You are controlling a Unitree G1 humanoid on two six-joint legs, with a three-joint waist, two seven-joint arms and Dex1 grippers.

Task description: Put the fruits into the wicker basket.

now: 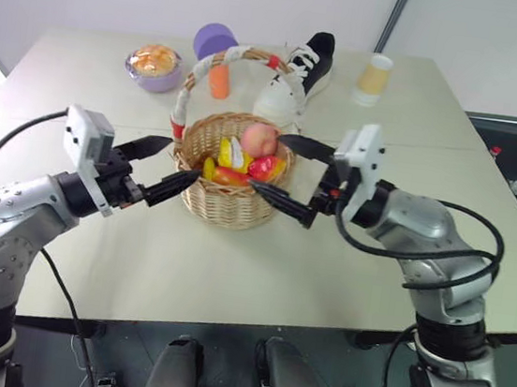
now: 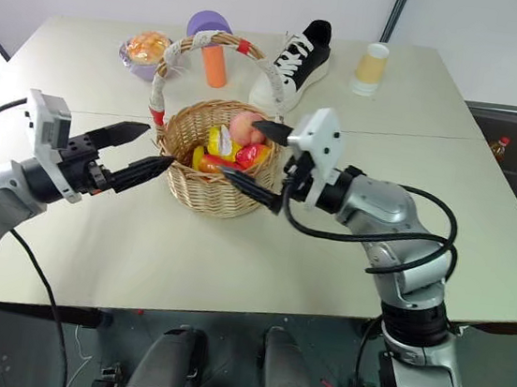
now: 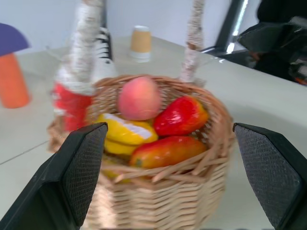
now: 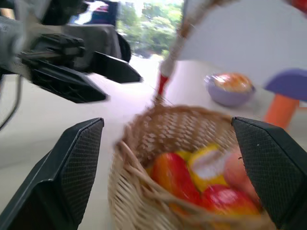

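The fruits (image 1: 244, 159) are all lying inside the wicker basket (image 1: 225, 199) mid-table. The left gripper (image 1: 162, 167) and right gripper (image 1: 289, 174) are flanking it, jaws spread wide and carrying nothing. I'd be backing both straight outward, minding the arched handle (image 1: 220, 61); open table is waiting on either side.

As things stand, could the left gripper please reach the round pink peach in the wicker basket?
Probably yes: the open left gripper sits beside the basket's rim, and the peach lies on top, uncovered. The arched handle stands close by.
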